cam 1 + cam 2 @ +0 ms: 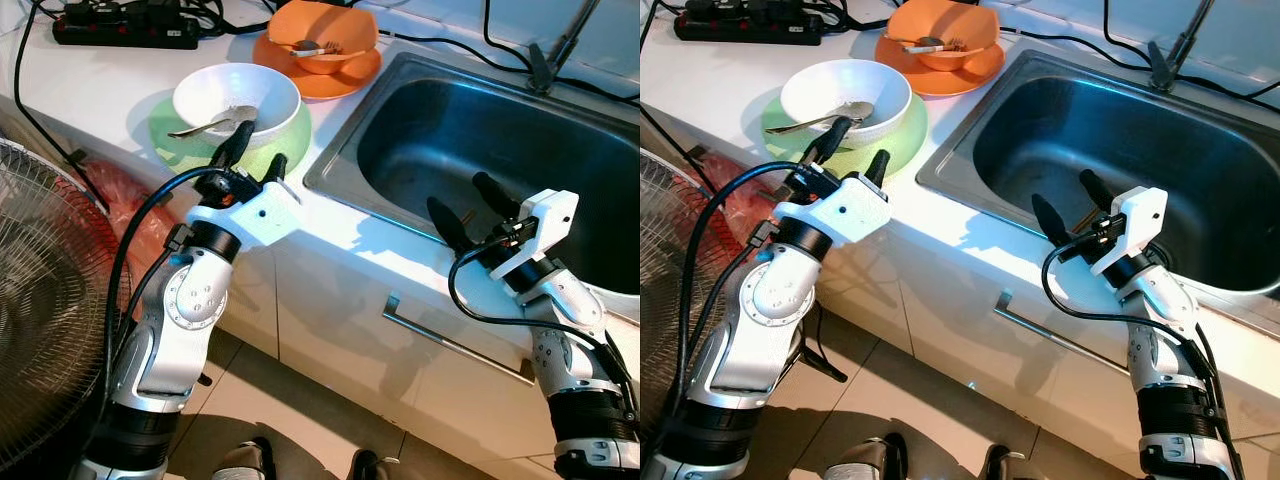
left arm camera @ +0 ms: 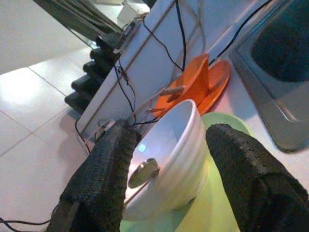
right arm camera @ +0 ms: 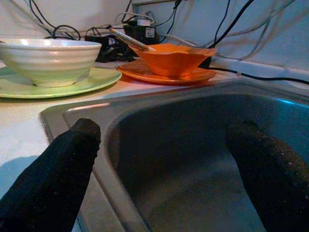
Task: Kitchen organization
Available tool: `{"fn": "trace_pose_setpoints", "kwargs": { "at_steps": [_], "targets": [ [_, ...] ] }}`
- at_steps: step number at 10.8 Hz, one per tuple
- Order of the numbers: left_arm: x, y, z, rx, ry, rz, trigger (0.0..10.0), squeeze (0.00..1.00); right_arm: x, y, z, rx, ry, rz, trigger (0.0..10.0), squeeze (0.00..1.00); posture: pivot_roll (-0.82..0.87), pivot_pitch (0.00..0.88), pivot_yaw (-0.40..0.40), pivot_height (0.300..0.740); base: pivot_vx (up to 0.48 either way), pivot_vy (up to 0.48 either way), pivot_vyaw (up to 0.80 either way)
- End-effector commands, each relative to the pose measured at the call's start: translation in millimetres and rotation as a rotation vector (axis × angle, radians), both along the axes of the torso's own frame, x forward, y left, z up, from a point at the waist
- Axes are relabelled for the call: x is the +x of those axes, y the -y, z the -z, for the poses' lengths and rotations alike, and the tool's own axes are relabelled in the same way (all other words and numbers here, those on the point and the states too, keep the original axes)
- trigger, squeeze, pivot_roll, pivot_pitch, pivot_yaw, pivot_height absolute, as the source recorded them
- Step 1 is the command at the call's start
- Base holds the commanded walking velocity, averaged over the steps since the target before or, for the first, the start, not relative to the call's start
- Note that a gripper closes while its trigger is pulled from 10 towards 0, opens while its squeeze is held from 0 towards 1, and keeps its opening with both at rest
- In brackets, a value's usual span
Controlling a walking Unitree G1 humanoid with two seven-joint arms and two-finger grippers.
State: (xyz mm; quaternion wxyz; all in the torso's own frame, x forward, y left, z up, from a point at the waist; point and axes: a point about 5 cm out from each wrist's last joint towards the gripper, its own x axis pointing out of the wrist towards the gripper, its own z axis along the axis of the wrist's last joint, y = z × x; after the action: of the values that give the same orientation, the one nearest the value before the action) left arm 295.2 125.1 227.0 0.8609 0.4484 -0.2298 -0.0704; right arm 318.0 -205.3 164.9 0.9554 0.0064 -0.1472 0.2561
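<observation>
Here, I stand at a white kitchen counter [image 1: 330, 235] with a stainless steel sink [image 1: 480, 140] set into it, smooth and rounded at the corners. My left gripper [image 1: 252, 152] hovers at the near edge of a pale green plate [image 1: 165, 130], its two black, rough-textured fingers spread wide and holding nothing. On that plate sits a white ribbed ceramic bowl [image 1: 236, 100], round and glossy, with a metal spoon [image 1: 205, 124] resting inside, its handle sticking out over the rim toward nine o'clock. From my left gripper the bowl lies just ahead at twelve o'clock; in the left wrist view the bowl [image 2: 169, 154] shows between the two fingers [image 2: 104, 179], though the fingers do not touch it.

At one o'clock from the white bowl, farther back on the counter, an orange bowl [image 1: 325, 35] with wavy edges sits on a flat orange plate [image 1: 345, 78], with a utensil [image 1: 318, 47] lying in it. A black power strip [image 1: 125, 25] with cables lies at the back, at eleven o'clock.

My right gripper [image 1: 470, 205] hangs over the sink's near rim, fingers wide apart and empty. A wire fan grille [image 1: 45, 310] stands at my left side.
</observation>
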Motion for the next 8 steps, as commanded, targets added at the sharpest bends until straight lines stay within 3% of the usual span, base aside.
{"fn": "trace_pose_setpoints", "kwargs": {
  "at_steps": [1,8],
  "targets": [
    [-2.6,-1.9,0.9,0.004,0.001,-0.010,10.0,0.00,-2.4,-3.9,20.1,0.004,-0.083,-0.015,10.0,0.00,0.13,0.175,-0.037,0.740,0.000,0.000,0.00],
    [-5.0,-9.8,-0.6,0.025,-0.004,-0.066,10.0,0.00,-2.4,-4.7,20.7,0.005,-0.084,-0.023,10.0,0.00,0.13,0.179,-0.041,0.740,0.000,0.000,0.00]
  ]
}}
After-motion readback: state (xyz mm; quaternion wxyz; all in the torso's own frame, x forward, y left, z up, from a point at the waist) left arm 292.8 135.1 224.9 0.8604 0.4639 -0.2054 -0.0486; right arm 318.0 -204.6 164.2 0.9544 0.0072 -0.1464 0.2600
